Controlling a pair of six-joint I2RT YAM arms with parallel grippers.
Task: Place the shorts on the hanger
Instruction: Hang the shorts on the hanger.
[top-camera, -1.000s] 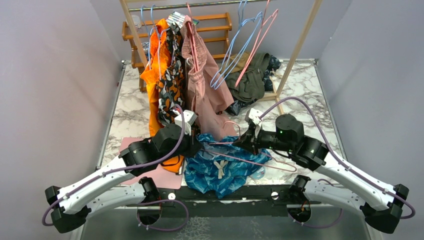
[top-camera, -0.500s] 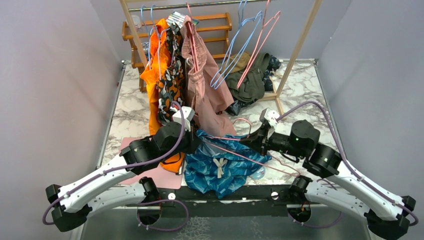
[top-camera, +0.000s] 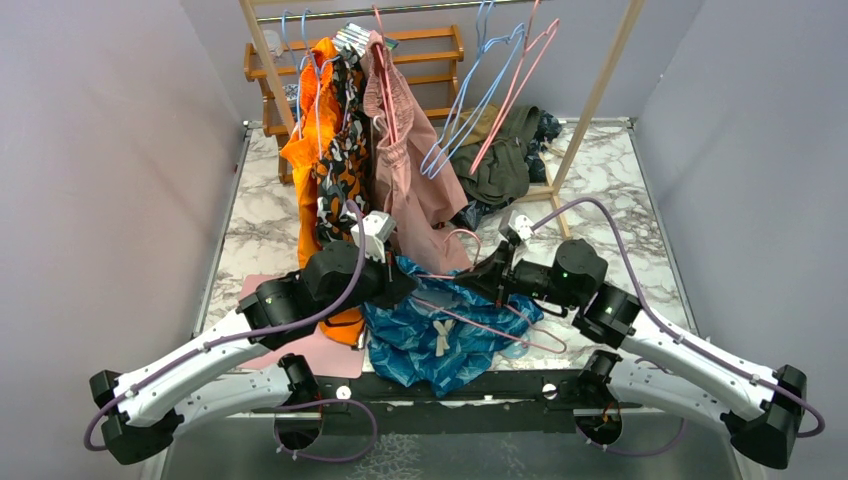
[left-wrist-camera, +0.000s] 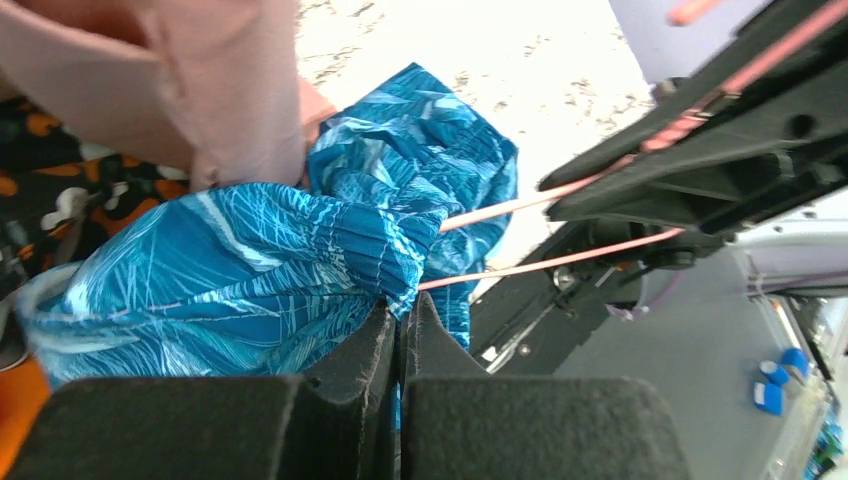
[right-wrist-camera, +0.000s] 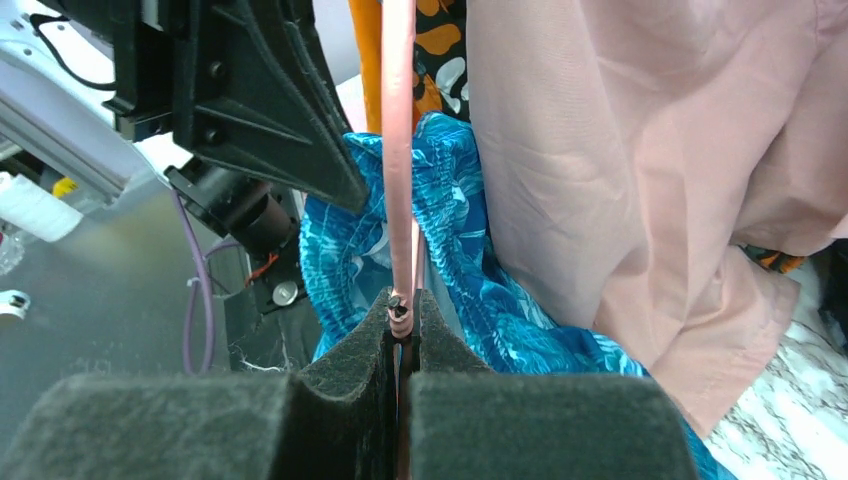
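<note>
Just below the hanging dusty-pink shorts (top-camera: 415, 190), the left gripper (left-wrist-camera: 400, 310) pinches the teal-blue leaf-print fabric shorts (left-wrist-camera: 250, 270) at the waistband; the right gripper (right-wrist-camera: 402, 300) clamps the thin pink triangular hanger (right-wrist-camera: 400, 150); hold the fabric taut while threading the hanger's arm through.

I read no text from here, no label, brand, number or sign legible in my overhead view, nothing readable in either wrist view.

Grey-veined marble table (top-camera: 255, 215) carries a flat pink sheet (top-camera: 335, 352) at its near left, teal shorts (top-camera: 430, 345) partly resting beside it, and heaped olive garments (top-camera: 500, 165) at the rear.
</note>
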